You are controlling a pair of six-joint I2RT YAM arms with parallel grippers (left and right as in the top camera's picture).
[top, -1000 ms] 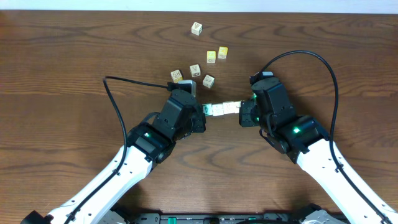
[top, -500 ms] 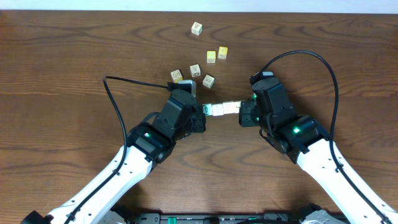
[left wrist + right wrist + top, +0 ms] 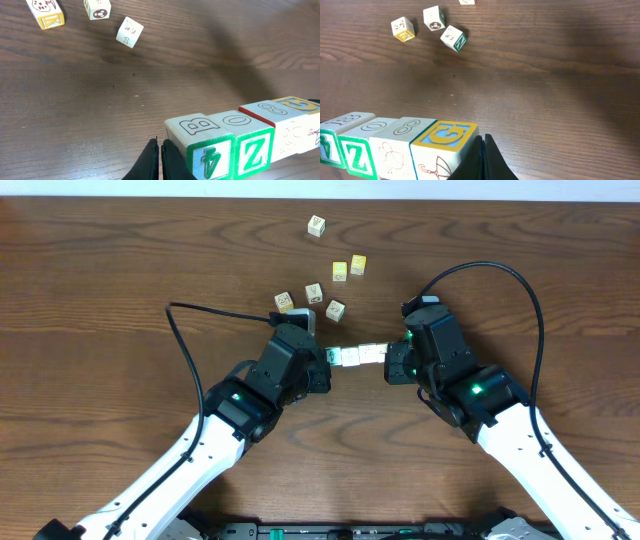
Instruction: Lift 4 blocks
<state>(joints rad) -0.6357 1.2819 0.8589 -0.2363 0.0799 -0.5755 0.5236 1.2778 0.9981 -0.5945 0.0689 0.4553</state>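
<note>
From overhead, a row of four small wooden alphabet blocks (image 3: 358,356) runs end to end, squeezed between the left gripper (image 3: 326,361) and the right gripper (image 3: 391,360). Each gripper's fingers are pressed together, with the tips butted against one end of the row. Beyond both grippers, loose pale printed cubes (image 3: 314,293) and a pair of yellow cubes (image 3: 340,270) lie scattered on the dark brown wood-grain table (image 3: 100,280). A pale strip shows past the table's far edge.

In the left wrist view, the left gripper (image 3: 160,159) has its black fingers shut tight. The row starts just to its right, touching it:
- a green-framed block with a green 4 (image 3: 205,150), with a B on its pale top
- a green-framed Z block (image 3: 252,150), topped with an O
- a white block with reddish print (image 3: 287,132)
- a white block with a yellow G on top (image 3: 300,105), farthest from the fingers

The row hangs clear of the wood. Three pale cubes lie well ahead of the gripper.

In the right wrist view, the right gripper (image 3: 482,156) is likewise closed — the G block sits against its left side, a reddish umbrella on its front. The row then runs leftward through the reddish-print block and the Z block to the 4 block at the frame's edge. More pale cubes lie well ahead on the grain.
</note>
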